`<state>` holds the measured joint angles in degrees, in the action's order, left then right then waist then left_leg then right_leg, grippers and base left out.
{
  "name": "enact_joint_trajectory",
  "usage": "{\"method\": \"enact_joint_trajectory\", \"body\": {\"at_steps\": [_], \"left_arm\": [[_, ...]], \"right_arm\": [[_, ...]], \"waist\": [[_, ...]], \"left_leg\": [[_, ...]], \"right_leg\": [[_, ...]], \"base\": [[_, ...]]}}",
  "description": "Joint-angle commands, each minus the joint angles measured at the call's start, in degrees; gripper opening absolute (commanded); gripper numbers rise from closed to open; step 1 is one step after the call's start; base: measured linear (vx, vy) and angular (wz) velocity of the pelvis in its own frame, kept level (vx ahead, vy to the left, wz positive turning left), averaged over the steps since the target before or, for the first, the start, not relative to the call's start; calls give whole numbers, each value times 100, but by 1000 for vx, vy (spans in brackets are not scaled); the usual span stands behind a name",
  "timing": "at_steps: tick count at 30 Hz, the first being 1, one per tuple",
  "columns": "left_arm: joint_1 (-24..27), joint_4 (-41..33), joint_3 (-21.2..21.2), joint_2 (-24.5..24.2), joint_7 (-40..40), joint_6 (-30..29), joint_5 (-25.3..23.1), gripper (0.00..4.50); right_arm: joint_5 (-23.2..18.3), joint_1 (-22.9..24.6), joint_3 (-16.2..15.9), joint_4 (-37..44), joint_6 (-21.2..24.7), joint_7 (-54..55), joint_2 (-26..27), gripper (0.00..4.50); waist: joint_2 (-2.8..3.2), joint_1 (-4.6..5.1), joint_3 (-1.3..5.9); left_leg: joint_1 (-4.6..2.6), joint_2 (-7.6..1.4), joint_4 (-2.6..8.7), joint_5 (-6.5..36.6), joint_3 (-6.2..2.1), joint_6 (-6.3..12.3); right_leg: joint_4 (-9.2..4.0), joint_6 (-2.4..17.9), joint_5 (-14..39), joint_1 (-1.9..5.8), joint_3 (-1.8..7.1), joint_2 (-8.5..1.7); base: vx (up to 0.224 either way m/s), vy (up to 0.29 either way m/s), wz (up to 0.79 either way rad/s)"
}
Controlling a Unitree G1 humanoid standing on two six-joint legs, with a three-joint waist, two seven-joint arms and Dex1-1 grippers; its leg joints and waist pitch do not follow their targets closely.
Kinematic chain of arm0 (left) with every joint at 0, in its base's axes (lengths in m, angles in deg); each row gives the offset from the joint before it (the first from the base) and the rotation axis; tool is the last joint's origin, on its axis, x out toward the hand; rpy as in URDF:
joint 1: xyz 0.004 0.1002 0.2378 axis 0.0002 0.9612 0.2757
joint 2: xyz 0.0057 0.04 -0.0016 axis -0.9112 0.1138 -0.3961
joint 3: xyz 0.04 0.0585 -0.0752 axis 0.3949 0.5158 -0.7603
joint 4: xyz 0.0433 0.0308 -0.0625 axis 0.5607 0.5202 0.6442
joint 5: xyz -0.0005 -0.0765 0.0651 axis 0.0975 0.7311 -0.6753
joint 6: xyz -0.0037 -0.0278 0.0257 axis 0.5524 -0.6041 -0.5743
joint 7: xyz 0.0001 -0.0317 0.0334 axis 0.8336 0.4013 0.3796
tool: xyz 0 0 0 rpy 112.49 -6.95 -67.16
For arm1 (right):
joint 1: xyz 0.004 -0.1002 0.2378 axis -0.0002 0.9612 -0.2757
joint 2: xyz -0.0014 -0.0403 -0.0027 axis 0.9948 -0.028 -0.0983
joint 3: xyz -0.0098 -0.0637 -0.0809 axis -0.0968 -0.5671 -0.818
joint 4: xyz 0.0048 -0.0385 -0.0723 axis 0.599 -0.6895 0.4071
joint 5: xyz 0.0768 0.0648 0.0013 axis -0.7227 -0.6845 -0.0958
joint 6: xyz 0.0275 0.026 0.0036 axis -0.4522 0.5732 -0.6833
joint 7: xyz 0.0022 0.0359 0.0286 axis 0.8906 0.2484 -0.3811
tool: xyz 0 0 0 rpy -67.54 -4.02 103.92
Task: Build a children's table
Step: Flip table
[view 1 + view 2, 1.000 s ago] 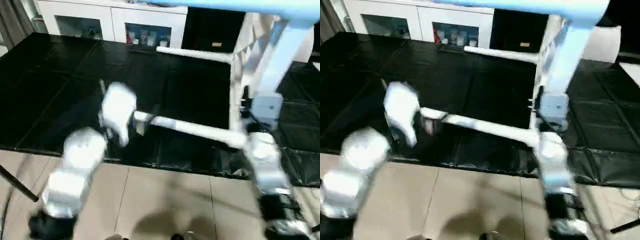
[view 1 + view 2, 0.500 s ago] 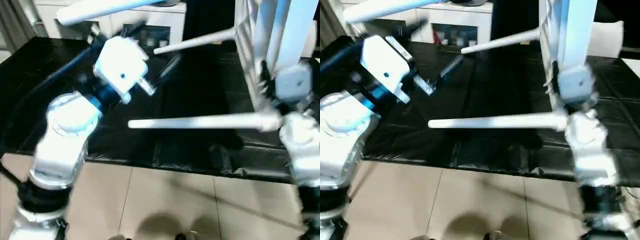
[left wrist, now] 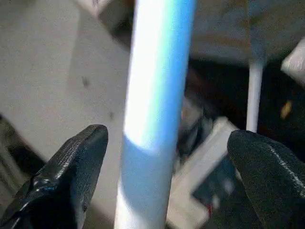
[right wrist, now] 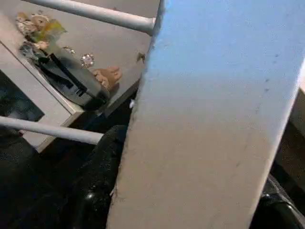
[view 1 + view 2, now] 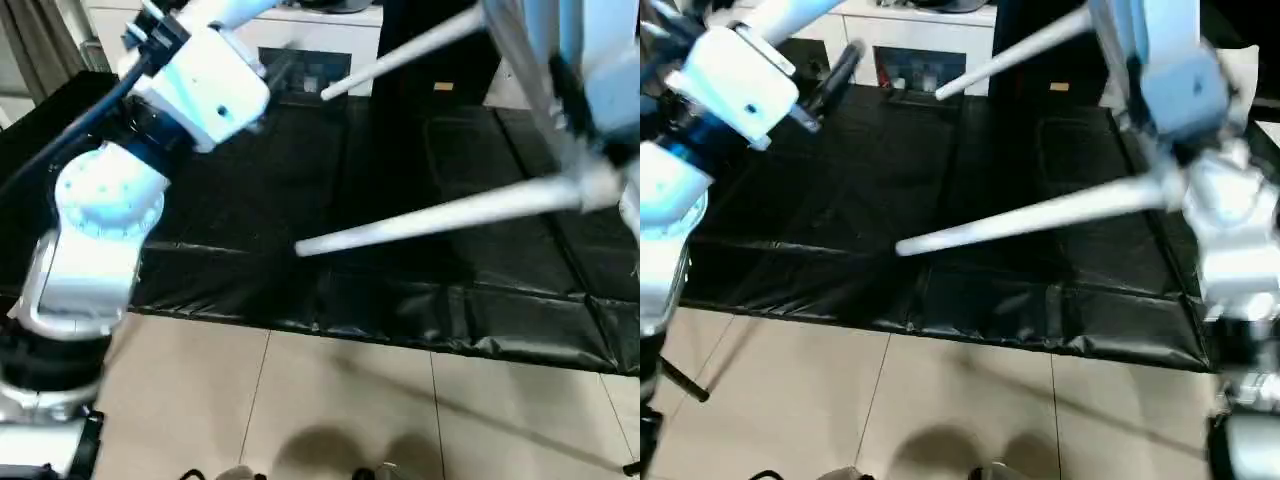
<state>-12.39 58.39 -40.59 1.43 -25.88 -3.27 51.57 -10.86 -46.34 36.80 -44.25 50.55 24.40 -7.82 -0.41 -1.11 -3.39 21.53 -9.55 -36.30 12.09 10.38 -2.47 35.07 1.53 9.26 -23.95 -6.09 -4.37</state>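
Left arm [image 5: 100,220] raised toward eleven o'clock, left gripper [image 3: 167,162] spread wide around a white table leg [image 3: 157,109], pads [image 3: 71,176] clear of it. Right gripper [image 4: 190,191] half-closed, clamping the table top's edge [image 4: 214,119] at two o'clock. Two legs [image 5: 440,215] jutting leftward over the black mat [image 5: 300,200]. Top mostly cropped, blurred.

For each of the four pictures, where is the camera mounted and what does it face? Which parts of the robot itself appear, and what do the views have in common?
Left eye view: on the head, facing forward and down at the black mat; left arm visible.
Right eye view: beside it, same scene; right arm visible.
Left wrist view: along the open left gripper, a leg between its fingers.
Right wrist view: against the table top in the right gripper.
Shared: the table's white legs.
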Motion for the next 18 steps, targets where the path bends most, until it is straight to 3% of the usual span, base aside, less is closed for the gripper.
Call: {"method": "enact_joint_trajectory", "body": {"at_steps": [1, 7, 12, 13, 18], "left_arm": [[-128, 106, -6, -39, -28, -4, -58, 450], [-275, 472, 157, 69, 4, -35, -108, 450], [-303, 382, 246, 290, 82, -217, -47, 450], [-302, 408, 254, 338, 101, -237, -2, 450], [-276, 436, 192, 454, 82, -314, 92, 450]], "right_arm": [[903, -47, -408, 162, -459, -281, -350, 203], [806, -810, -692, -220, -483, -939, -595, 203], [855, -1917, -1056, -857, -647, -1763, -700, 203], [936, -2288, -1176, -1132, -752, -1949, -673, 203], [1054, -3230, -1569, -2080, -995, -2531, -491, 203]], "waist": [[-185, 3, 410], [-209, -48, 429], [-198, -79, 458], [-226, -55, 464], [-249, -49, 425]], "left_leg": [[-21, -270, 354, 824, -111, 462], [-10, -301, 332, 573, -98, 598], [14, -324, 300, 323, -94, 752], [42, -319, 281, 284, -87, 800], [45, -340, 264, 558, -88, 681]], "right_leg": [[-467, 464, 2279, 301, 316, -371], [-384, 860, 1716, 324, 341, -401], [-303, 1175, 1210, 334, 348, -408], [-285, 1212, 1131, 332, 344, -396], [-317, 1206, 1513, 274, 338, -395]], "base": [[0, 0, 0], [0, 0, 0], [0, 0, 0], [0, 0, 0], [0, 0, 0]]}}
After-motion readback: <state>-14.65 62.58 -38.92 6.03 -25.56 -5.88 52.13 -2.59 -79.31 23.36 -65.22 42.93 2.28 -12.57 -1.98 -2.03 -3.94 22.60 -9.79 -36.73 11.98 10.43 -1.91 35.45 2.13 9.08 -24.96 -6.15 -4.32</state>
